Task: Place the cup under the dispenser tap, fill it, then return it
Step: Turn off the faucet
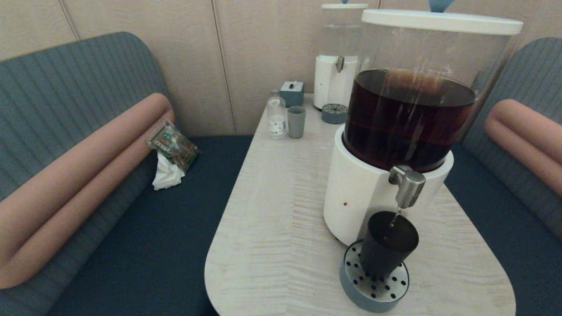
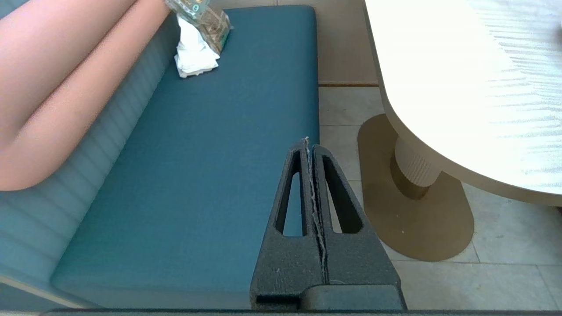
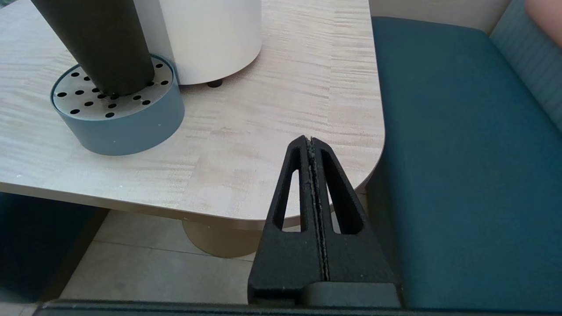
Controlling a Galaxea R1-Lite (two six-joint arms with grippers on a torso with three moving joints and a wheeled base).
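Note:
The dark cup (image 1: 387,246) (image 3: 97,44) stands upright on the round perforated drip tray (image 1: 373,287) (image 3: 127,125), right beneath the brushed-steel dispenser tap (image 1: 409,186). A thin stream runs from the tap into the cup. The tap juts from the large dispenser (image 1: 395,131), which holds dark brown liquid. Neither arm shows in the head view. My right gripper (image 3: 310,139) is shut and empty, low beside the table's near right corner, apart from the cup. My left gripper (image 2: 308,141) is shut and empty, hanging over the blue bench seat left of the table.
Far back on the table (image 1: 272,228) stand a smaller clear-liquid dispenser (image 1: 338,66) with its own drip tray (image 1: 334,113), a pale grey-green cup (image 1: 296,122), a clear bottle (image 1: 276,115) and a small box (image 1: 292,93). A packet with tissue (image 1: 172,151) lies on the left bench.

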